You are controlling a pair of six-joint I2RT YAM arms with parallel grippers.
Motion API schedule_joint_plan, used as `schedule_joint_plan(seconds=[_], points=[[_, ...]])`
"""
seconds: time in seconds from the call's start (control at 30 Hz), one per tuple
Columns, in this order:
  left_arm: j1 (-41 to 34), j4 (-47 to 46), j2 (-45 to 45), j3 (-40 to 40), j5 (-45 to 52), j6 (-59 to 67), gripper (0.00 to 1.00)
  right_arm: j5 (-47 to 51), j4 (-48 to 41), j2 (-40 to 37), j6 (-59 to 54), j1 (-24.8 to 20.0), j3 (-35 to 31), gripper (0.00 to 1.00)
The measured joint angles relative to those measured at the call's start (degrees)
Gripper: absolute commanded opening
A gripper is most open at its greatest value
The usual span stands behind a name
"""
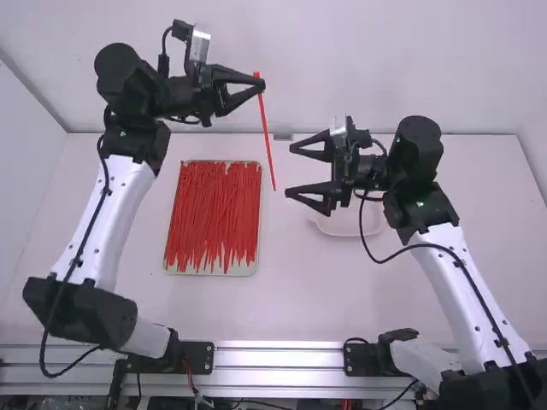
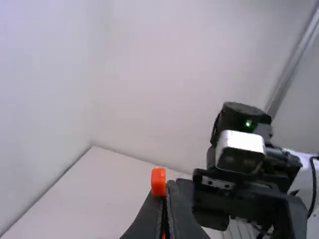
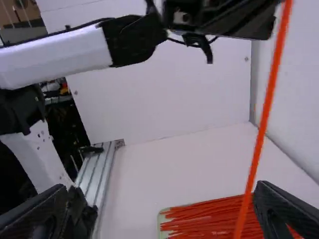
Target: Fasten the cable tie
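Above the table, between the 2 grippers: 1 red cable tie, single and unfastened. It hangs nearly upright, head uppermost and tail pointing down, clear of the table.

Head end: held by the left gripper, jaws pressed together on the strap just below the head. The head stands proud of the fingertips in the left wrist view.

Tail end: free, with no loop formed. The tip is near the right gripper but apart from it.

Right gripper: jaws spread wide, holding nothing, turned toward the tie. The strap passes close by 1 finger in the right wrist view.

Step in hand, as judged: presenting the tie for 2-handed work. The pick-up is done; threading is not yet begun.

Next move calls for the right gripper to close on the lower strap near the tail. It would then bend the tail up so the tip meets the slot in the head. Alignment looks demanding, since the slot is small and the strap likely springy.

Beneath, outward:
- 1 tray of loose red ties, lying on the table on the left arm's side of the hanging tie.
- 1 shallow white dish, under the right gripper.
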Motion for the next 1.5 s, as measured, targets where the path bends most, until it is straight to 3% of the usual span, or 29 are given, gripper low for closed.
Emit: schedule_joint_plan(seconds=[0.3,0.5,0.63,0.8,1.1,1.17,1.2,1.23,1.4,1.47,1.5], points=[[0.0,-17.7,11.6,13.0,-3.1,-9.8,0.02,-4.6,-0.8,0.0,-25.1,-4.9,0.0,0.98],[0.0,-29.4,12.7,15.0,-5.7,-13.6,0.03,-8.7,-0.8,0.0,-39.9,-7.5,0.0,0.98],[0.0,-30.5,12.8,15.0,-4.2,-18.8,0.03,-10.3,-0.7,0.0,-46.1,-8.2,0.0,0.98],[-0.5,-33.5,12.8,15.0,-0.6,-24.5,0.02,-13.4,-0.5,0.0,-56.6,-7.3,0.0,0.98],[-2.7,-34.9,12.8,15.0,1.2,-35.8,0.02,-15.7,-0.3,0.0,-82.0,-0.7,-2.9,1.0],[-2.7,-33.6,12.8,15.0,1.0,-38.3,0.02,-15.7,-0.3,0.0,-86.0,0.9,-3.3,0.79],[-2.7,-33.6,12.8,15.0,1.0,-38.3,0.02,-15.7,-0.2,0.0,-86.2,1.0,-3.3,0.77],[-2.6,-33.5,12.8,15.0,1.0,-39.2,0.02,-15.7,-0.2,0.0,-87.5,1.7,-3.3,0.68],[-2.8,-33.6,12.8,15.0,0.8,-40.8,0.02,-15.7,-0.2,0.0,-89.8,3.0,-3.3,0.65],[-3.0,-33.6,12.8,15.0,0.2,-41.1,0.02,-15.7,-0.3,0.0,-90.2,3.0,-3.3,0.61],[-3.1,-33.5,12.8,15.0,-0.3,-41.2,0.02,-15.7,-0.3,0.0,-90.4,2.9,-3.3,0.54]])
